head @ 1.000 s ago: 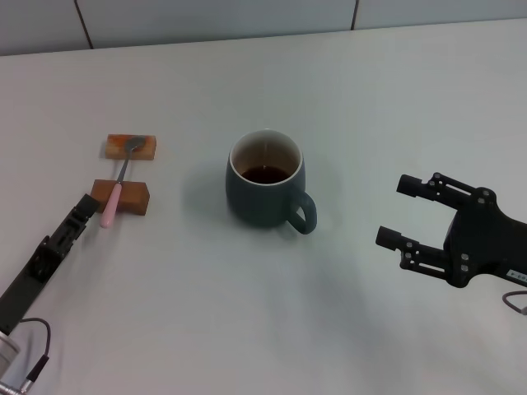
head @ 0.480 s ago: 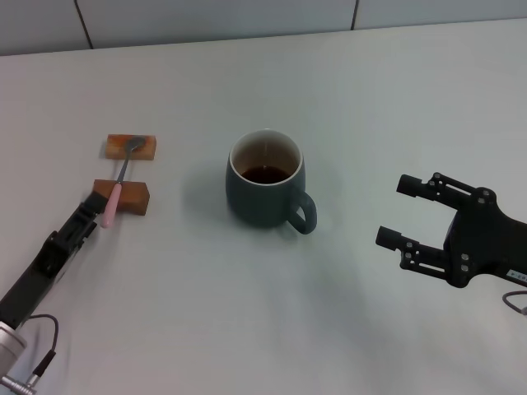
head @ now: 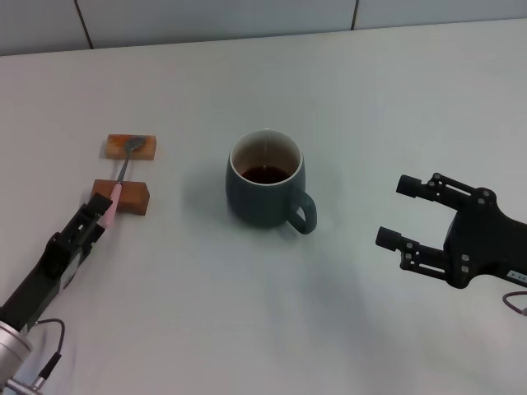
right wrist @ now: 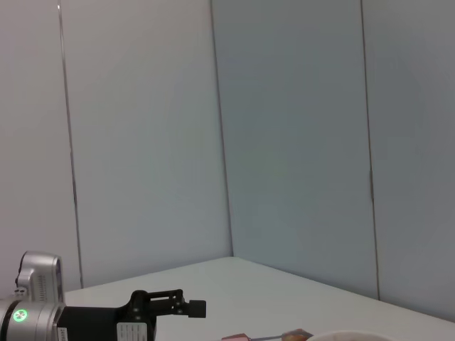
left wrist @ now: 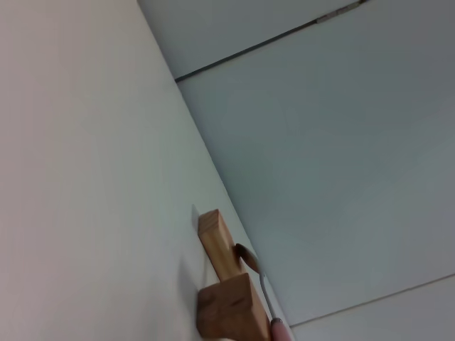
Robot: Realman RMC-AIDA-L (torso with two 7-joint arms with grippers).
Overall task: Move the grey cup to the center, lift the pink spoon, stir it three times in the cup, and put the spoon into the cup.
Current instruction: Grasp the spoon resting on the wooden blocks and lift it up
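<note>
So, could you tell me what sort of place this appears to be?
Probably a lab test bench rather than a kitchen: a bare white table, plain panelled walls, and only a grey cup, a pink spoon and two wooden blocks.

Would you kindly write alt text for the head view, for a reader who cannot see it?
A grey cup of dark liquid stands mid-table, while the left pincer reaches the handle end of a pink spoon lying across two wooden blocks. The right pincer hangs open beside the cup, clear of it.
</note>
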